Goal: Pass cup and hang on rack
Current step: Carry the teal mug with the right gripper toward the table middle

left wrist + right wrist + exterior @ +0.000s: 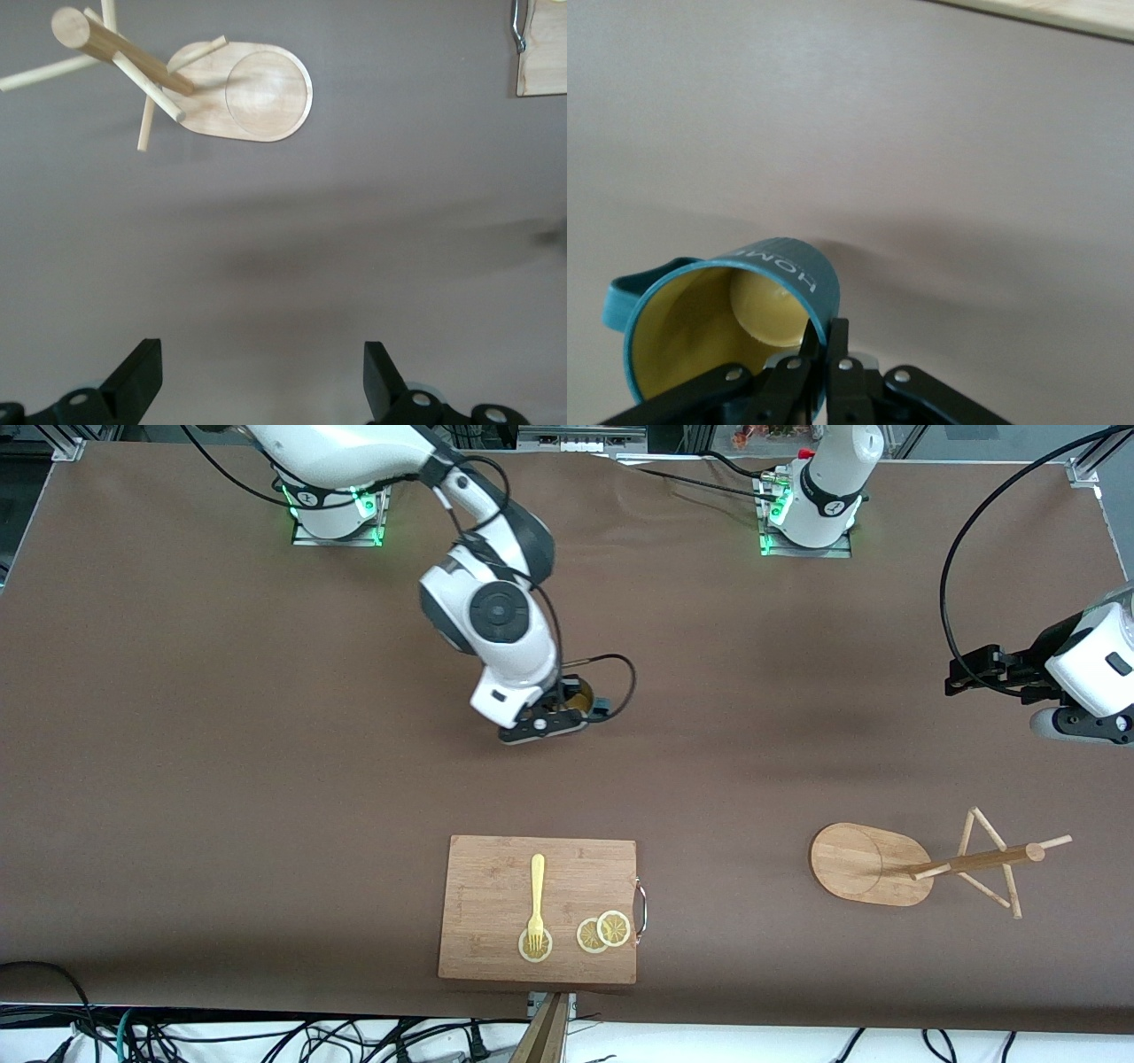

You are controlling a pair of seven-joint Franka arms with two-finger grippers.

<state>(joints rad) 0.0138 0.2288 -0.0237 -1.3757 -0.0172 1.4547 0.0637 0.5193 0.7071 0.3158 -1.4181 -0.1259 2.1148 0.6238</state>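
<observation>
Right tool [819, 354] pinches the cup's [726, 328] rim, apparently just above mid-table [266, 735]. Left tool [257, 381] waits, fingers wide, near the table's left-arm edge. Rack [930, 864] stands near the front edge.

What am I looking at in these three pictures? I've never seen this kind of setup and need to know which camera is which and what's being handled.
Two robot arms stand at a brown table. One picture looks down from a high camera facing them; the other two come from cameras on each arm's wrist.

The right gripper, over the middle of the table, is shut on the rim of a teal cup with a yellow inside.

The left gripper waits open, hovering toward its own end of the table, holding nothing.

On the table, nearer the front camera, lie a wooden rack with thin pegs and a cutting board bearing a yellow fork and lemon slices.
</observation>
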